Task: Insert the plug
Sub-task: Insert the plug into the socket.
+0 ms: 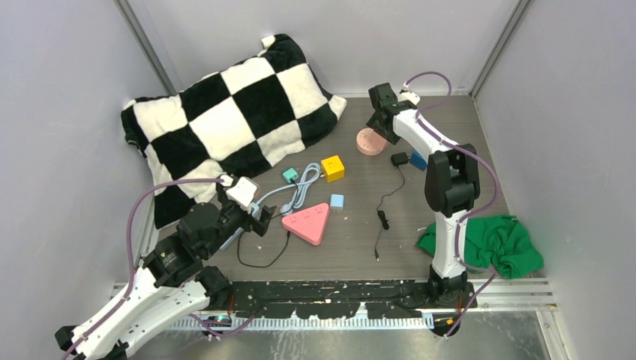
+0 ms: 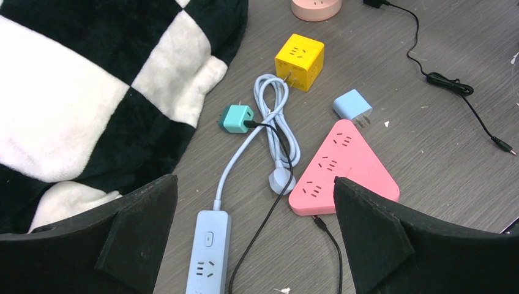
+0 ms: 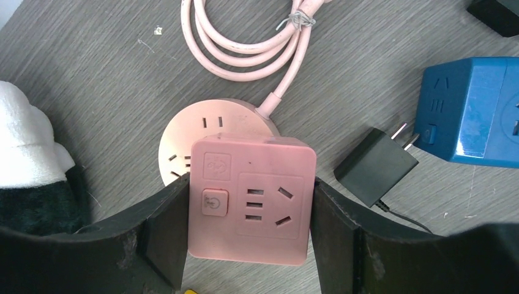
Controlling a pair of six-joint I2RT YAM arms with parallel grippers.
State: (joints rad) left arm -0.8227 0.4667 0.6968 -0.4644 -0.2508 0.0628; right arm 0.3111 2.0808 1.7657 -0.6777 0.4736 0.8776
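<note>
Right wrist view: right gripper (image 3: 250,220) clamped on pink square adapter (image 3: 251,177), round pink socket (image 3: 183,135) beneath, contact undeterminable; left gripper (image 2: 254,208) fully spread, unloaded, over blue power strip (image 2: 208,251).

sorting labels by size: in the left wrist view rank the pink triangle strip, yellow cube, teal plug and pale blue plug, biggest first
1. pink triangle strip
2. yellow cube
3. teal plug and pale blue plug look about alike, tied
</note>
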